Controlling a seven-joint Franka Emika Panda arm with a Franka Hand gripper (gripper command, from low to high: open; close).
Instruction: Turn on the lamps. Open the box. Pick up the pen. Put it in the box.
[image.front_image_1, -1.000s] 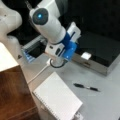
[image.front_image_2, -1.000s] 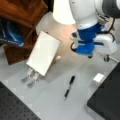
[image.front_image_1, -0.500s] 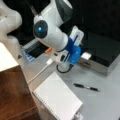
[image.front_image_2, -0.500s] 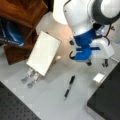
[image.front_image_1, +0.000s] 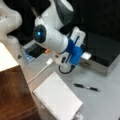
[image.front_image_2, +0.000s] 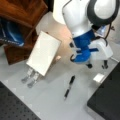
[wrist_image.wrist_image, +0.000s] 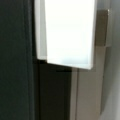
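Poised at the front edge of the box (image.front_image_1: 105, 53), just beside its small white tab (image.front_image_1: 86, 56): the tool (image.front_image_1: 82, 53), its fingers wide apart. Lid down. On the grey table (image.front_image_1: 105, 102), well short of the box, the pen (image.front_image_1: 86, 87) lying flat and untouched, seen in both front views. Nearby, a white notebook (image.front_image_1: 57, 97) and white cable (image.front_image_1: 41, 71).
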